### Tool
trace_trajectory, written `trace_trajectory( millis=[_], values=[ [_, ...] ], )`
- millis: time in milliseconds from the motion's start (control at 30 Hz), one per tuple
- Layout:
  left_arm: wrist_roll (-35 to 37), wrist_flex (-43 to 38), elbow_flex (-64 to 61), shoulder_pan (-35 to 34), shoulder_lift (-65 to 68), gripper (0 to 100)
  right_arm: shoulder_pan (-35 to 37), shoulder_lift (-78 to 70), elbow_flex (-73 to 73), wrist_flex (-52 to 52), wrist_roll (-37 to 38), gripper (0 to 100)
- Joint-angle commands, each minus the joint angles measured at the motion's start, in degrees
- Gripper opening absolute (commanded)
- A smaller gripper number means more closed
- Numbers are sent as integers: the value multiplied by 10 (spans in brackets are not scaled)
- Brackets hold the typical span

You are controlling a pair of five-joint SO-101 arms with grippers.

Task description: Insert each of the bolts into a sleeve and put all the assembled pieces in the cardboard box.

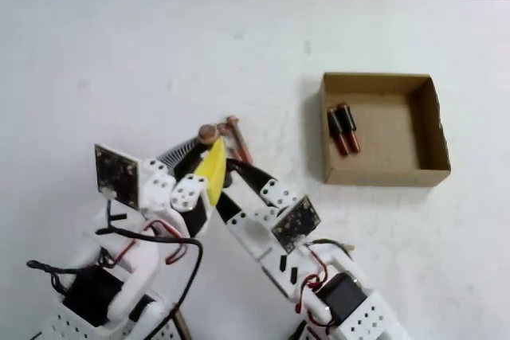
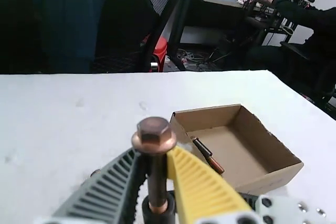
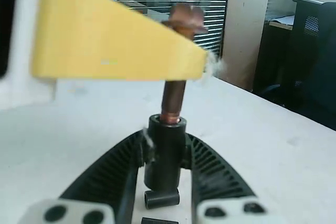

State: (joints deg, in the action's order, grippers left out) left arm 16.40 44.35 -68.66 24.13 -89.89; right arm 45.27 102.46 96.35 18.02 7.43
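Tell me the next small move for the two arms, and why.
Probably lower the left gripper so the bolt slides deeper into the sleeve. The right gripper grips the sleeve beneath it, the bolt's tip is just inside the sleeve's mouth, and most of the shaft stands bare above it.

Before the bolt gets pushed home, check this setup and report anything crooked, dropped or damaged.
Nothing stands out. The left hand holds the bolt upright, its end in the sleeve gripped by the right hand, both in line. Two finished pieces lie flat in the intact box.
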Motion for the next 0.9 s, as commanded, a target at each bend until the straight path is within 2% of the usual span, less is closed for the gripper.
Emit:
trace_trajectory(
  millis=[0, 100, 267, 433, 500, 700, 867],
  values=[
    [2, 3, -12, 7, 3, 24, 3, 7, 5, -14, 7, 17],
    [2, 10, -33, 7, 3, 23, 2, 7, 5, -13, 7, 17],
    [2, 67, -35, 7, 3, 23, -19, 7, 5, -13, 7, 17],
    [2, 69, -36, 7, 3, 31, -21, 7, 5, -10, 7, 17],
    [2, 69, -36, 7, 3, 86, -21, 7, 5, -2, 7, 17],
    [5, 71, -39, 2, 3, 356, -21, 7, 5, 3, 6, 17],
    [5, 67, -33, 1, 3, 396, -21, 7, 5, 3, 6, 17]
  ],
)
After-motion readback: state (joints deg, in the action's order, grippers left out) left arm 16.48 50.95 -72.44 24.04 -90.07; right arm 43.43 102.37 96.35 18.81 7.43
